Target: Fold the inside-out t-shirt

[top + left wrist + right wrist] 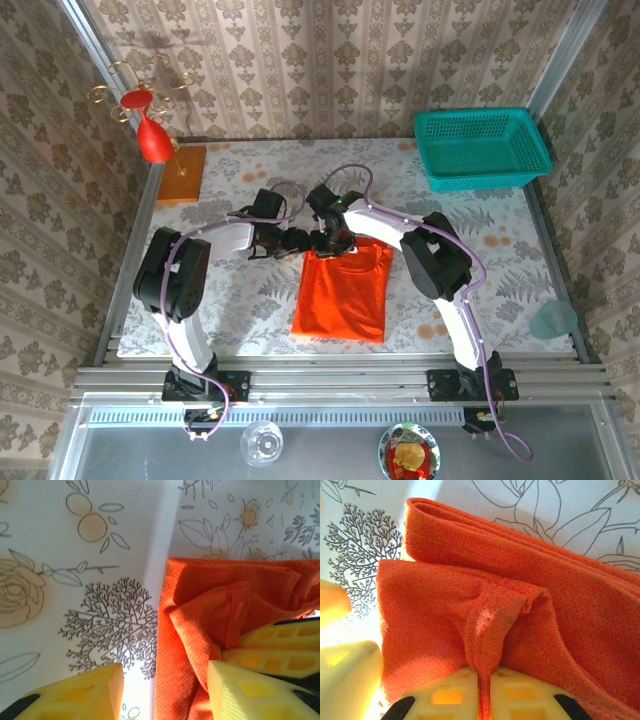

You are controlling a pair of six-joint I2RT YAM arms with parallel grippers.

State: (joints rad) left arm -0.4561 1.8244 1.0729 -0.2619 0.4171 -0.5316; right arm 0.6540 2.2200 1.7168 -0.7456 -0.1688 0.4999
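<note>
The inside-out t-shirt (342, 292) lies in the middle of the table (230, 300). It is a broad rectangle that reaches toward the near edge. There is bare table on both long sides of it. A green basket (482, 148) sits in the far right corner. At the shirt's far end, the right gripper (482, 682) pinches a ridge of the cloth tight. The left gripper (165, 692) has its jaws apart, and an edge of the shirt lies between them.
</note>
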